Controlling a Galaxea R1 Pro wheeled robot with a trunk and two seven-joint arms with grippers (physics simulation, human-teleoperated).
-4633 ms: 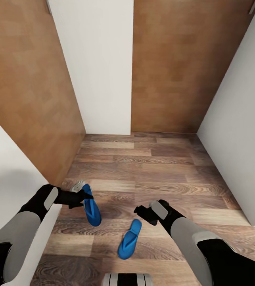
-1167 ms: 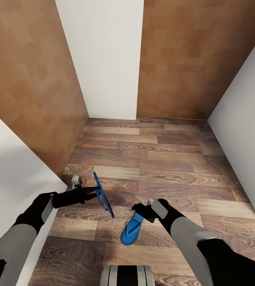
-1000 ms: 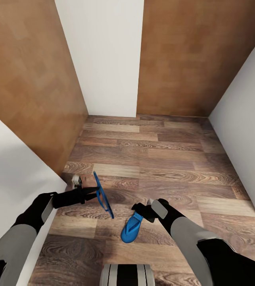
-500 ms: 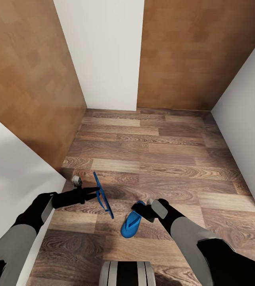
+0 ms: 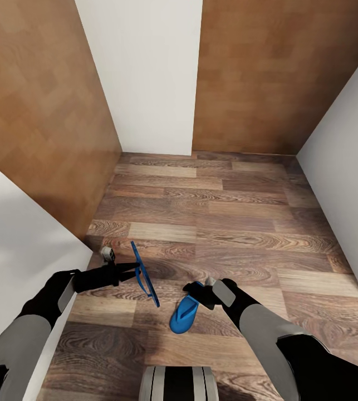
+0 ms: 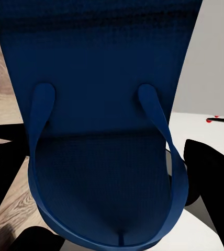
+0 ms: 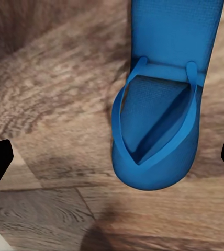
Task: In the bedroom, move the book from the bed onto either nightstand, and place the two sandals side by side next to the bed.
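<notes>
One sandal (image 5: 145, 273) edge-up (floor (image 5: 229, 223) open)

Looks like I'm in a home, some narrow hallway or closet nook: wood-plank floor (image 5: 223, 223), white walls (image 5: 145, 72), big brown wood panels (image 5: 268, 72) up top, and blue flip-flops (image 5: 185, 316) lower center.

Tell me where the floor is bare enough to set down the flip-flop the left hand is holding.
Bare planks of the brown wood-plank floor run ahead to the white wall and brown wood panel. It is crowded nearer: the left hand holds one blue flip-flop on edge, and the right hand hovers over the other blue flip-flop.
</notes>
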